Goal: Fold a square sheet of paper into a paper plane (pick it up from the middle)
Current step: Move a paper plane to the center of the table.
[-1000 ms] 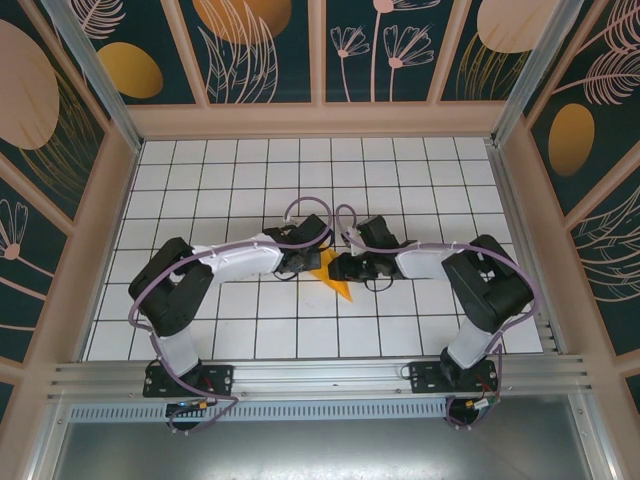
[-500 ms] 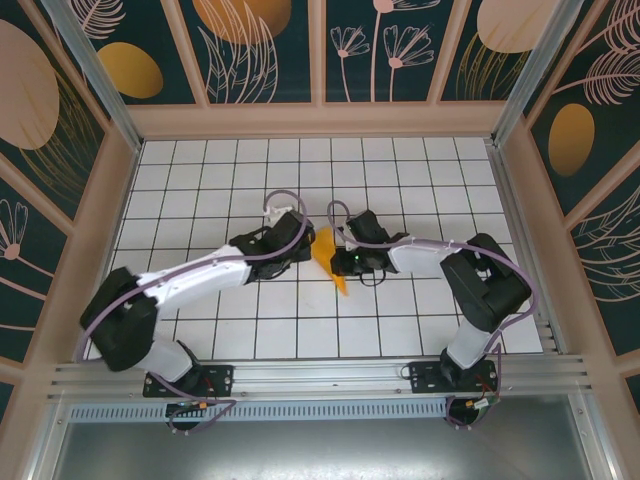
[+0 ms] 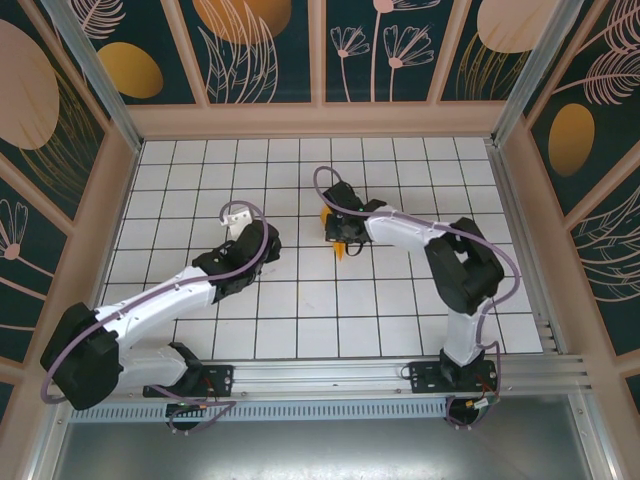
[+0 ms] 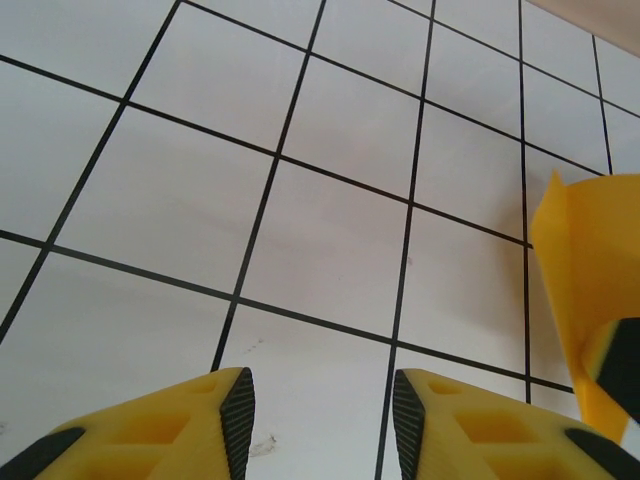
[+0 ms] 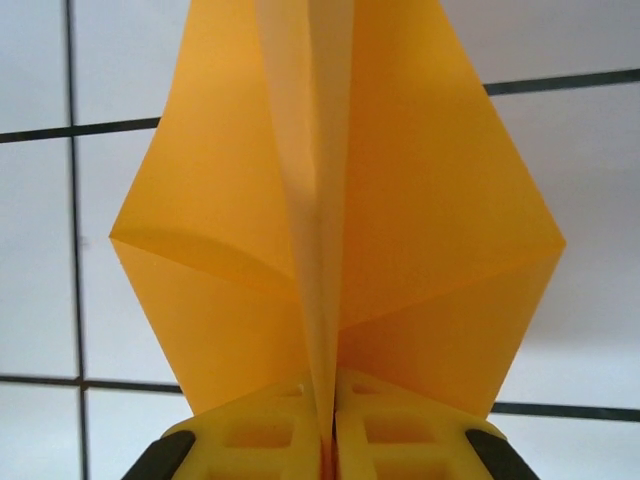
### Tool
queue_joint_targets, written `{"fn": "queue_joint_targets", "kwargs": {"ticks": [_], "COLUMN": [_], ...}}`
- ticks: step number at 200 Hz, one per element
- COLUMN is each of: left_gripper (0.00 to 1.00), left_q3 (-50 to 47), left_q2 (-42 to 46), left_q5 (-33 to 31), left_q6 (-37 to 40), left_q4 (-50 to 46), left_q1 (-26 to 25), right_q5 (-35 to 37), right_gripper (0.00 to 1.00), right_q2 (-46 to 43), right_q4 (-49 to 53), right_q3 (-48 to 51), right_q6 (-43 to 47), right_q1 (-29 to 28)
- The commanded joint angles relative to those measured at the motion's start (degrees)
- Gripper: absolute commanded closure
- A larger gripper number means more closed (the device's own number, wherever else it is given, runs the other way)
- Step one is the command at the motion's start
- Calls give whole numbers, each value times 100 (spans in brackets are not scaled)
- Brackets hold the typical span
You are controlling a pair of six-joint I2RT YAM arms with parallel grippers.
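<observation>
Over the tiled surface [image 4: 330, 250], I see one paper plane [image 5: 420, 230], its crease pinched by my right gripper [image 5: 328, 405]; my left gripper [image 4: 320, 400] stands parted, empty.

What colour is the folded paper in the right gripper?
Plain orange-yellow paper; clearest in right wrist view.

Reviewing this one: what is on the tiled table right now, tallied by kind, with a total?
Folded orange-yellow paper: 1
Robot arms: 2 (left arm, right arm)
Total: 3
</observation>
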State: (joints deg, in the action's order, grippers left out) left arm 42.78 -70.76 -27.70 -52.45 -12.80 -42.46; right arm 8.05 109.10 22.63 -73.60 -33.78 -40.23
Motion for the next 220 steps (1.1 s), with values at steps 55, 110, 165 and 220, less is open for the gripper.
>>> {"fn": "queue_joint_targets", "kwargs": {"ticks": [55, 110, 165, 220], "left_gripper": [56, 56, 56, 56], "left_q3": [-369, -394, -352, -263], "left_q2": [325, 274, 169, 120], "left_q5": [-15, 56, 99, -8], "left_q6": [-67, -39, -29, 12], "left_q4": [295, 331, 331, 260], "left_q1": [146, 195, 203, 237], "right_q5": [295, 308, 159, 423], "right_gripper": [86, 78, 74, 64], "right_q2": [775, 1060, 1070, 539], "right_q4": [683, 612, 198, 518], "right_q3": [-517, -320, 27, -445], "right_q6": [-364, -390, -14, 432], "right_q1": [-187, -198, -228, -231]}}
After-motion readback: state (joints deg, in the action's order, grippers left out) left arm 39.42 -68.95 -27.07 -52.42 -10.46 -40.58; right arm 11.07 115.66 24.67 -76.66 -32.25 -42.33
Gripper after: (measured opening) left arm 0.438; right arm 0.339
